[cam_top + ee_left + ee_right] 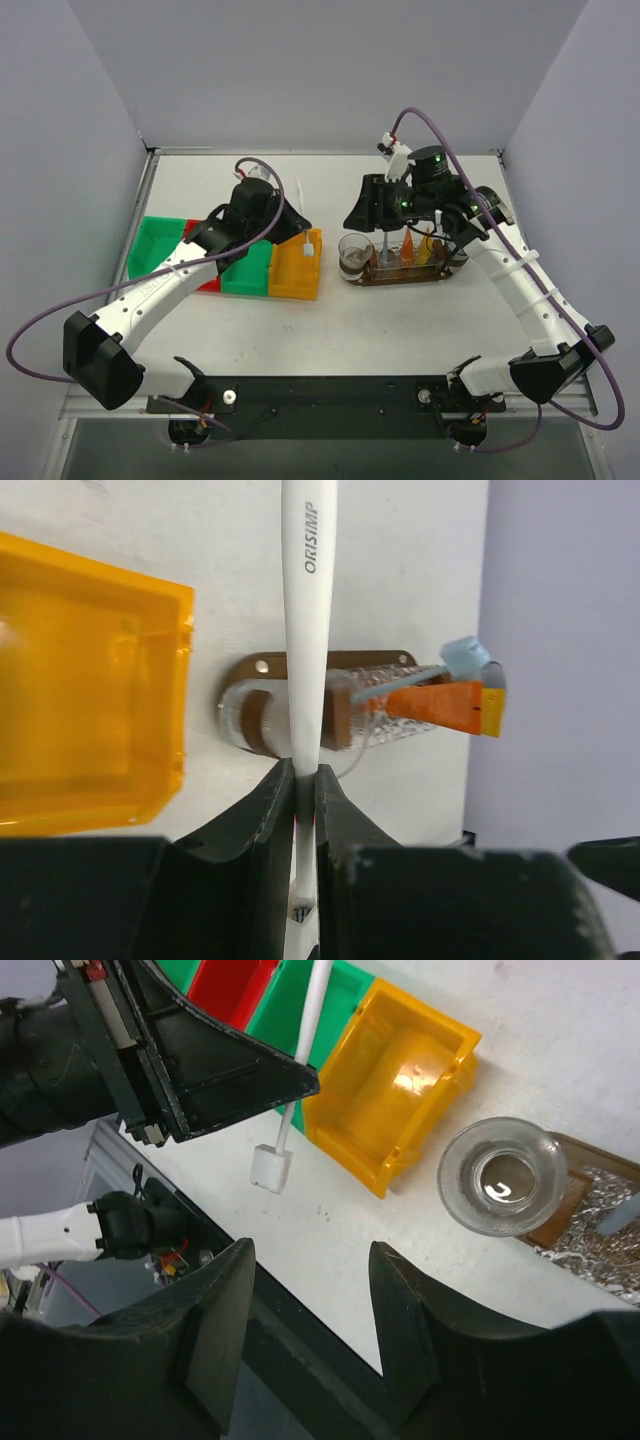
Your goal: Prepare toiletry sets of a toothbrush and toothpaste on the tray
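Toothbrush (305,630) — white and thin — is clamped by its handle between the fingers of the left gripper (305,780), held in the air just short of the tray (370,658), over the tray-side edge of the yellow bin (170,680). On the tray, a clear rack (400,715) holds a second toothbrush (465,658) with a pale blue head and an orange toothpaste tube (450,702). Above the tray hangs the right gripper (310,1248) — fingers spread wide, holding nothing.
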`<state>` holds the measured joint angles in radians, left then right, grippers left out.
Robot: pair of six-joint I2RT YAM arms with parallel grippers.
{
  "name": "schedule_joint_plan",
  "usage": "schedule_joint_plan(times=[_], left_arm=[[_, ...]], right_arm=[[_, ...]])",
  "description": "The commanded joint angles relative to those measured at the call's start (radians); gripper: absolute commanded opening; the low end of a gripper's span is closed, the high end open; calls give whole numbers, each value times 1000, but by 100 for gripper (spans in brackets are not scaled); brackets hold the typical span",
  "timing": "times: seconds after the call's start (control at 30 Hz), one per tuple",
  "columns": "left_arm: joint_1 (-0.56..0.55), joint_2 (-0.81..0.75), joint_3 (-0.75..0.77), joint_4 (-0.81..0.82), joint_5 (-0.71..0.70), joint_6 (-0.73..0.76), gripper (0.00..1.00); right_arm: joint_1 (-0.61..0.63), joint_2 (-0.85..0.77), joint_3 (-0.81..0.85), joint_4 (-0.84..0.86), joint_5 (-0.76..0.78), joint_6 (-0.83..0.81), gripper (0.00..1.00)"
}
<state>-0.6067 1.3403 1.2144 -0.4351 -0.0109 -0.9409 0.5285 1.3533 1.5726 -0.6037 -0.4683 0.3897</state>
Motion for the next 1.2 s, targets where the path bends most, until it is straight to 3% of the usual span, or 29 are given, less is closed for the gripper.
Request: schedule_joint_plan(times=[0.0,0.33,0.6,0.9,1.07,1.17], left_arm=[[-66,-33,-7,170,-40,-180,0],[-133,-124,-115,265,-84,-338,0],[-228,-138,-111,265,-126,-357,0],[-261,-155,-115,272,-175,-369,0],[-263,-170,-127,282,-184,-381,0],[-268,-176,-133,291,-181,-383,0]], right_arm=[[65,-31,-46,30,3,14,44],[156,-40,-123,90,59,29,37],[172,-36,-143,104,118,3,34],[199,-37,-166,105,126,3,31],[200,-37,-181,113,123,11,24],[200,-36,-178,116,122,12,15]])
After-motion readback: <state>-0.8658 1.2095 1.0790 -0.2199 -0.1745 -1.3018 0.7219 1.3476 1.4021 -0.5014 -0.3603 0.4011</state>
